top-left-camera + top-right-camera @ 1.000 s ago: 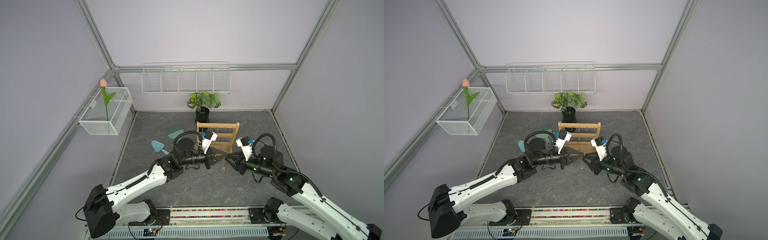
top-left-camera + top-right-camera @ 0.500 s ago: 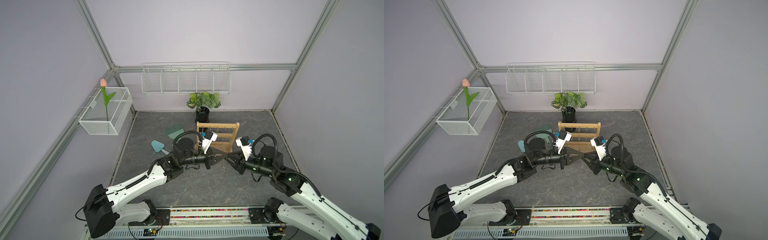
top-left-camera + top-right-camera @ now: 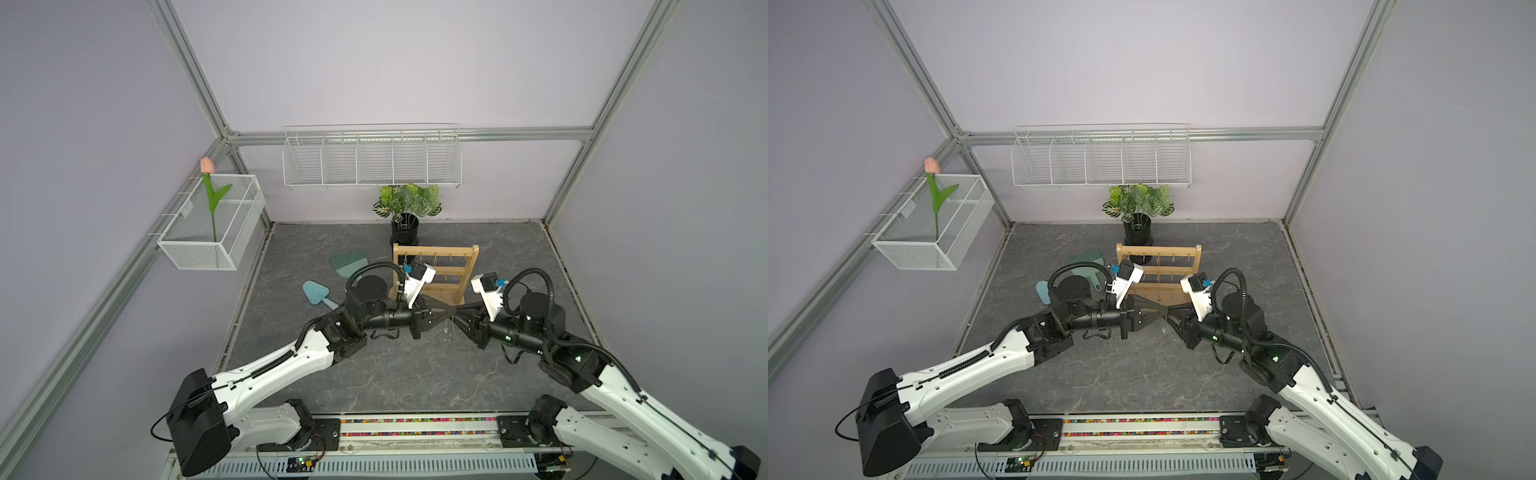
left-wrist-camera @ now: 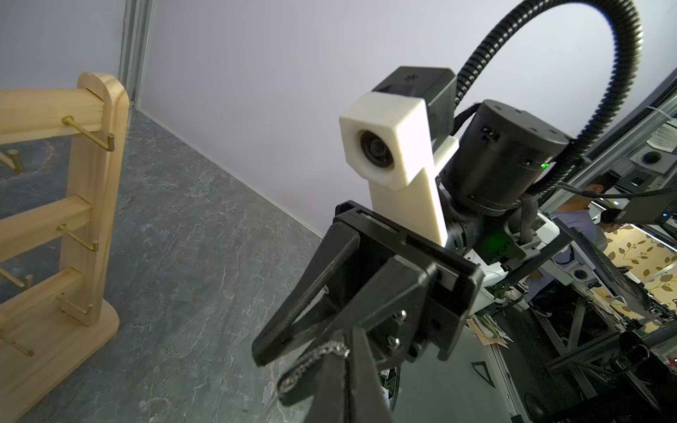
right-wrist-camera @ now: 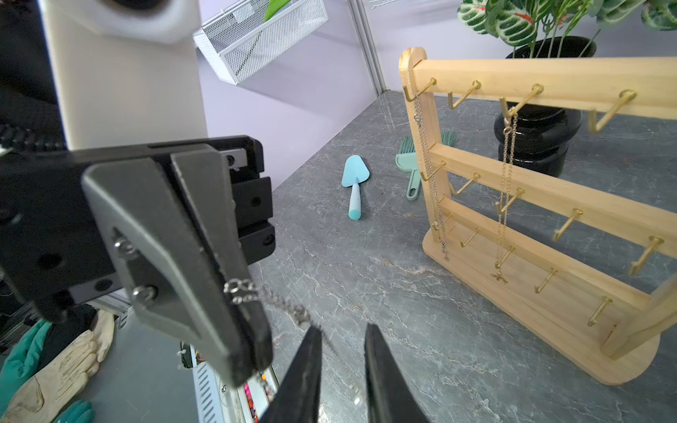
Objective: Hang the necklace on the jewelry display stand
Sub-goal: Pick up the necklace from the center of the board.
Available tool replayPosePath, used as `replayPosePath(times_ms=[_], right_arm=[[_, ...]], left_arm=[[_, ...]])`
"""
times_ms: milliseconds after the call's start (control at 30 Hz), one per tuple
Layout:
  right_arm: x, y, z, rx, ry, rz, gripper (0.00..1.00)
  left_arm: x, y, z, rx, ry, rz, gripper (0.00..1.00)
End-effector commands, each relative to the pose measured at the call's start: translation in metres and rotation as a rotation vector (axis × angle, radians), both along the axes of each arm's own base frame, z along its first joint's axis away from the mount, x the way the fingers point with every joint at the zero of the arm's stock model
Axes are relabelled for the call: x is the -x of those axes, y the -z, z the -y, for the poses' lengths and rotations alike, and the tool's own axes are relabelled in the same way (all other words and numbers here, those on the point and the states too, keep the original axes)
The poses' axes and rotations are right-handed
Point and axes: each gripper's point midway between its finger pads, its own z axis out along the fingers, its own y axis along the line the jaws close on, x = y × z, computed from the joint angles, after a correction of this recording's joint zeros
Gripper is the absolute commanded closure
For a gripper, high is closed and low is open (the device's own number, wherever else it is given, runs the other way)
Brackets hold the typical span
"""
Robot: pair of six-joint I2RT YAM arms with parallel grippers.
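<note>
Pinched necklace (image 5: 282, 305) in closed left claw (image 3: 451, 311); straddled it with narrowly parted right claw (image 5: 342, 340), ungripped. Left hooking onto nearby stand (image 5: 531, 78) undone.

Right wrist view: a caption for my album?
Left gripper pinches a thin silver chain necklace as the open right gripper straddles it, beside the light wooden jewelry stand.

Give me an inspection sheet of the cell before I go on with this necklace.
Surface: grey marbled tabletop.
Job's things: necklace dangles from left hand; jewelry display stand upright, two chains already hung.
Clutter: teal trowel, green brush, potted plant.
Hands: left hand shut on necklace; right hand open around it.
Cables: black hose looped above each wrist.
Surroundings: two white wire baskets on walls, one holding a tulip.
</note>
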Motion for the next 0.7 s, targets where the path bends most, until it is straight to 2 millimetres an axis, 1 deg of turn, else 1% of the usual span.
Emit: replayPosePath(times_ms=[0, 300, 667], right_arm=[[-0.0032, 0.0014, -0.0023, -0.003, -0.009, 0.025, 0.76], [-0.0056, 0.0032, -0.0024, -0.004, 0.000, 0.024, 0.80], [-0.0080, 0.0018, -0.0079, -0.053, -0.007, 0.034, 0.75]], left_arm=[[0.0025, -0.0176, 0.0008, 0.030, 0.018, 0.026, 0.98], [0.0039, -0.0191, 0.0006, 0.034, 0.025, 0.028, 0.98], [0.0037, -0.0230, 0.0014, 0.039, 0.027, 0.030, 0.98]])
